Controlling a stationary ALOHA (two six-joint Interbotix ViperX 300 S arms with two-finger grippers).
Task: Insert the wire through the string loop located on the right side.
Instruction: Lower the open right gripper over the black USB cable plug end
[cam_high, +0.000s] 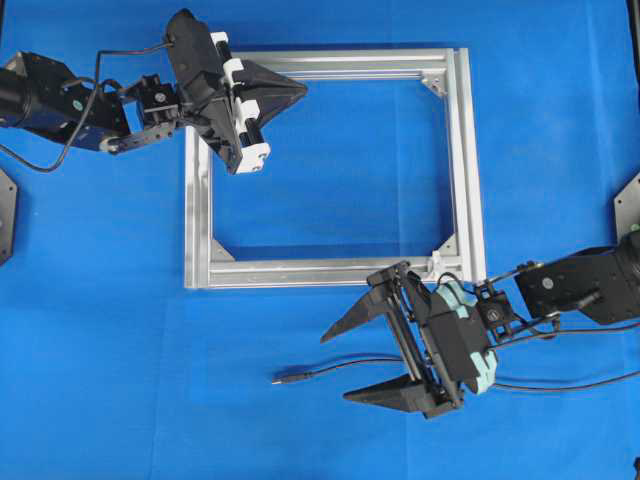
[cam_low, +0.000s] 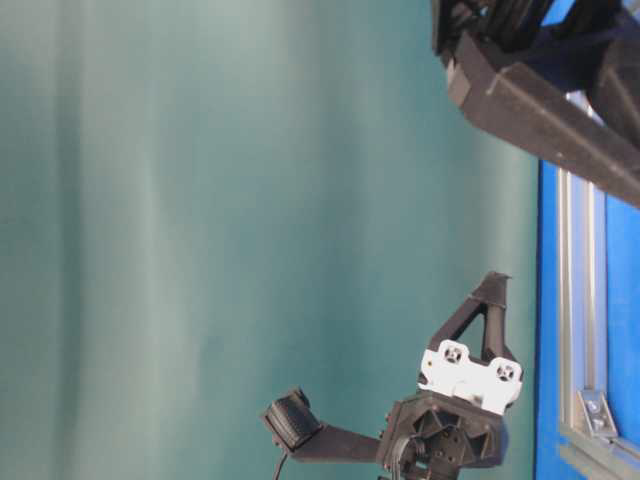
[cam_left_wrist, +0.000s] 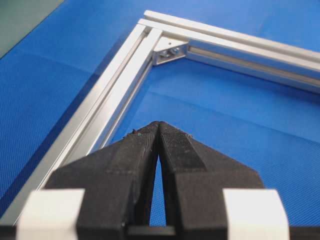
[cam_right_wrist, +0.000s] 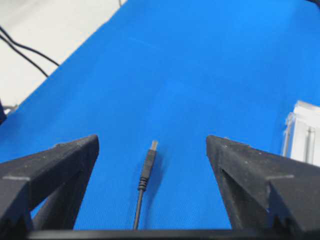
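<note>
Closest to the lens in the left wrist view was the left gripper, its two black fingers pressed tip to tip with nothing caught between them. It hung over the blue cloth just inside one corner of the aluminium frame, near a silver corner bracket. From overhead that gripper sat over the frame's top-left corner.

The right gripper was down below the frame's bottom rail, jaws spread wide and gripping nothing. The wire lay flat on the cloth between the two fingers, touching neither as far as the right wrist view showed. Its plug tip pointed away from that camera, and overhead it sat just past the fingertips, to the left. The rest of the cable trailed off to the right, under the arm.

The frame was the only thing close to a container, and inside it there was only blue cloth. The wire was fully outside it, near the bottom-right corner.

The string loop was too small to make out in any view.
</note>
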